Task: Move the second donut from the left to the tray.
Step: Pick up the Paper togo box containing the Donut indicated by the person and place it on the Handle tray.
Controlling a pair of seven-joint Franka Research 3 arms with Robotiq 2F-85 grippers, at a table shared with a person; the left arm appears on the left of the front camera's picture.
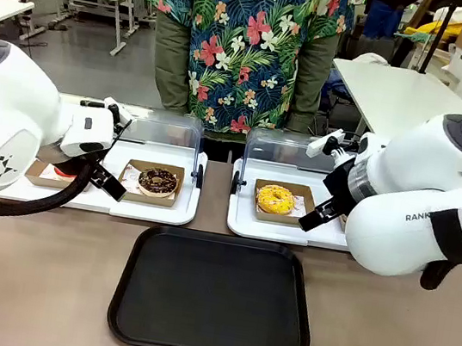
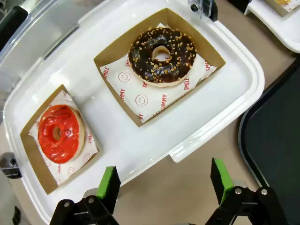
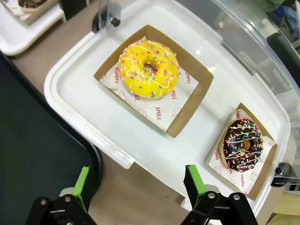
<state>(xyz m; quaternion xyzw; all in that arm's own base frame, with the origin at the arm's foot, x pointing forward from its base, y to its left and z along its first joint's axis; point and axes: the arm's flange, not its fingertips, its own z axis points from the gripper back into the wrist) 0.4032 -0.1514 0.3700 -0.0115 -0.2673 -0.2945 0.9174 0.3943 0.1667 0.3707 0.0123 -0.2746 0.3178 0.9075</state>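
The left gripper [image 2: 165,183] hung with its green-padded fingers [image 2: 110,183] spread wide and nothing between them. It was over the near rim of the left white tray [image 2: 140,140] and the bare table [image 1: 23,281] beside it. At the left end of that white tray, a red-glazed donut [image 2: 58,133] sat in its own cardboard holder. To its right lay the second donut from the left [image 2: 161,56], with dark chocolate glaze and pale sprinkles. It rested on white printed paper in a shallow brown holder [image 2: 115,91], apart from the gripper and untouched. A clear lid [image 1: 164,128] stood open behind it. In the front view the black tray [image 1: 212,296] lay in the middle of the table, nearer the robot than both white trays and just beside their near edges. Right of centre, a yellow donut [image 3: 149,69] with white drizzle and coloured sprinkles sat in a holder on the right white tray [image 3: 93,112]. The right gripper [image 3: 138,185] hovered over that tray's near rim, its fingers likewise parted and holding nothing. At that tray's end farther from the black tray, a dark donut with pink-and-white sprinkles [image 3: 243,145] sat in its holder. A person in a floral shirt [image 1: 241,44] stood at the far side.
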